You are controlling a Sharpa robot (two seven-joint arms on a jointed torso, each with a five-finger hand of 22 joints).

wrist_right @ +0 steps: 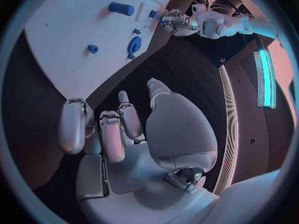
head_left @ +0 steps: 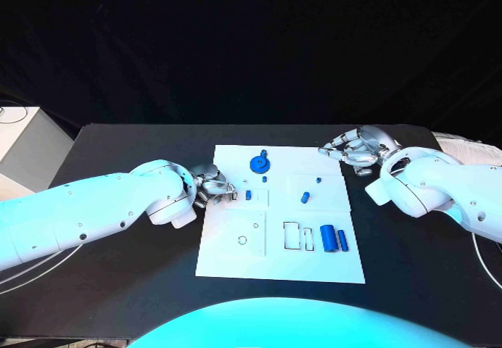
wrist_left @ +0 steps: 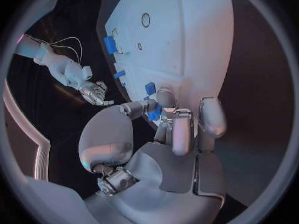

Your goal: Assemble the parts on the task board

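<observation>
Item: white board (head_left: pixel 281 254), lying flat at the middle of the black table (head_left: pixel 125 145), long sides running away from the robot. Left hand (head_left: pixel 210 183) sat over the board's left edge, fingers drawn together; its wrist camera showed no part between the fingertips (wrist_left: pixel 167 97). A small blue part (head_left: pixel 249 194) stood beside that hand, just inside the left edge, in an outlined square. Right hand (head_left: pixel 358 148) rested off the board's far right corner, over the table, fingers curled loosely and nothing in them, seemingly parked clear of the work. Blue disc (head_left: pixel 257 162) with a stub lay near the far edge; a small peg (head_left: pixel 303 196) stood towards the middle; two blue cylinders (head_left: pixel 334 238) lay side by side near the right edge, next to rectangular outlines (head_left: pixel 298 235), probably awaiting fitting. A ring mark (head_left: pixel 243 241) showed in the near left quarter. Brands, labels, writing: none legible.
</observation>
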